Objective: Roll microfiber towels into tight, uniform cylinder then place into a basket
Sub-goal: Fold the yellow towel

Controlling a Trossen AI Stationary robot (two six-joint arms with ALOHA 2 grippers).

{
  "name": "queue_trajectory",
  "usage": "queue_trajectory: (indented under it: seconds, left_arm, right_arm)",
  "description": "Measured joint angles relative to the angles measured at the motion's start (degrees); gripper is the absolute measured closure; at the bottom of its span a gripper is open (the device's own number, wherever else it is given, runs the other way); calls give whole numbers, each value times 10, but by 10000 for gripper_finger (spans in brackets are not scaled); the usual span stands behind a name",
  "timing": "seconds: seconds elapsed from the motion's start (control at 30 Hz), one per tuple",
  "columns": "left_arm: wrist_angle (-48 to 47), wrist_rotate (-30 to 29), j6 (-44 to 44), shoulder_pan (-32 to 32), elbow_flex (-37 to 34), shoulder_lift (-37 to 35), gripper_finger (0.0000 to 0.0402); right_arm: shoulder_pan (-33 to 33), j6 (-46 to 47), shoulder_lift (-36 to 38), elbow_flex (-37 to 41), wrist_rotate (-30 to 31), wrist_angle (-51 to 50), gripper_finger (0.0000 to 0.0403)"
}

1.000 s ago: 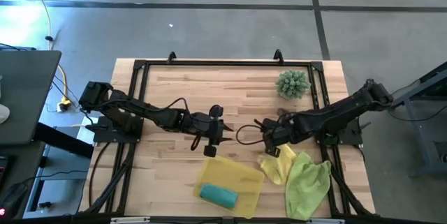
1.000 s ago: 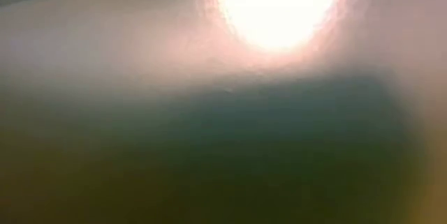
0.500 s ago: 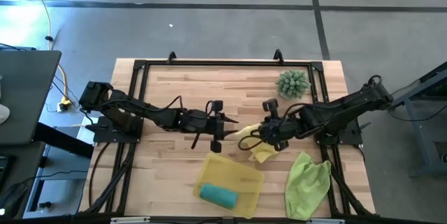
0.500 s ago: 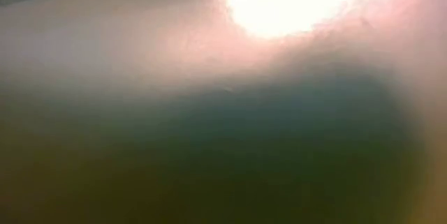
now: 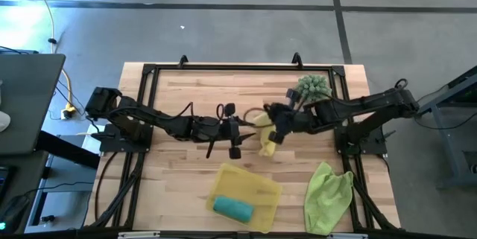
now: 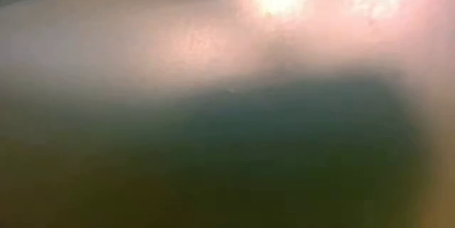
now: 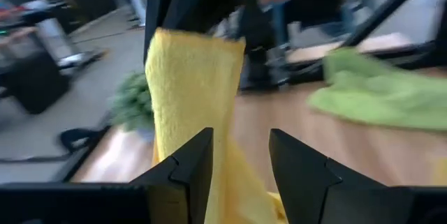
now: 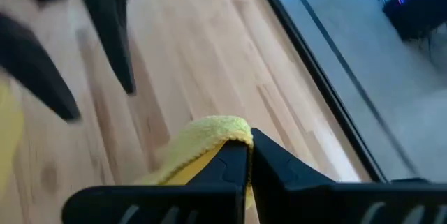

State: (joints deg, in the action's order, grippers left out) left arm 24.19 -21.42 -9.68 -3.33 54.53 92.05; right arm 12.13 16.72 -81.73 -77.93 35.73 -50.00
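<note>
The yellow towel (image 5: 265,136) is being pinched aloft by the right end effector (image 5: 272,123), hanging lengthwise at three o'clock of the spread left end effector (image 5: 237,130).

Surface: wooden table (image 5: 186,90)
Landmark: yellow basket (image 5: 261,188), near the front edge
Right of basket: lime green towel (image 5: 328,194)
Far right corner: spiky green plant (image 5: 313,86)

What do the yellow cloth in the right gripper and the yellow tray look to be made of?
Yellow cloth, pinched in the right gripper: soft fabric, probably microfiber; nubby matte pile, and it hangs limp in folds.
Yellow tray: likely thin plastic; smooth and slightly see-through, with the wood showing faintly through it. It holds a rolled teal cloth.
</note>
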Motion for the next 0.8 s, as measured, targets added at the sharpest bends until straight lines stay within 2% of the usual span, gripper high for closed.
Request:
queue_trajectory:
  seconds: [0.23,0.43,0.57,0.63,0.73,0.8]
  left_arm:
    - [7,-136,-47,0,-1,24,270]
    - [8,-208,-56,6,-1,73,270]
    - [15,-319,-55,7,0,104,270]
    - [12,-353,-55,7,-1,111,270]
    - [8,-350,-46,7,-7,117,270]
    - [9,-315,-24,11,-16,117,270]
  right_arm:
    - [-52,14,1,-7,-43,48,403]
    - [-75,25,2,-61,-58,44,403]
    - [-82,30,3,-76,-59,34,403]
    - [-84,39,2,-76,-59,25,403]
    - [-88,53,2,-76,-67,13,403]
    - [-88,61,2,-76,-76,12,403]
